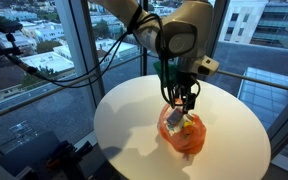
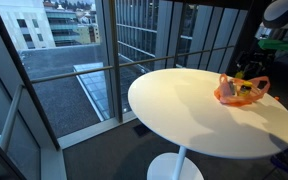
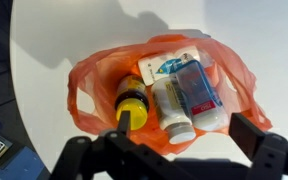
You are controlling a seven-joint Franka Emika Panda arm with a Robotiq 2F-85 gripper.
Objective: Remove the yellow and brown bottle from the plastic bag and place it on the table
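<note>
- In an exterior view, the round white surface (image 1: 124, 115) stands before tall windows (image 1: 44, 45) looking out on buildings.
- The orange plastic bag (image 1: 182, 135) sits near the middle of the surface, its mouth facing up.
- The arm (image 1: 179, 35) reaches in from 12 o'clock, and the end effector (image 1: 182, 100) hangs straight above the bag, fingertips pointing down at its mouth.
- A bit of yellow shows in the bag's mouth, too small here to tell which item it is.
- In an exterior view from farther off, the bag (image 2: 242, 91) lies toward 1 o'clock on the surface (image 2: 194, 115), close to the far rim.
- Part of the arm (image 2: 280, 12) shows at the top corner. The end effector is too dark and small here to tell its state.
- In the wrist view, the bag (image 3: 89, 85) lies open on the surface (image 3: 74, 30).
- The yellow and brown bottle (image 3: 131, 98) lies inside at the 9 o'clock side of the contents, its yellow cap toward 6 o'clock.
- Touching it at 3 o'clock lies a white bottle (image 3: 172, 105), and beside that a blue-labelled package (image 3: 197, 88).
- The end effector (image 3: 162, 142) is released. Its dark fingers (image 3: 269, 145) are spread wide at 6 o'clock, above the bag, holding nothing.
- The yellow and brown bottle is still in the bag, not on the bare surface.
</note>
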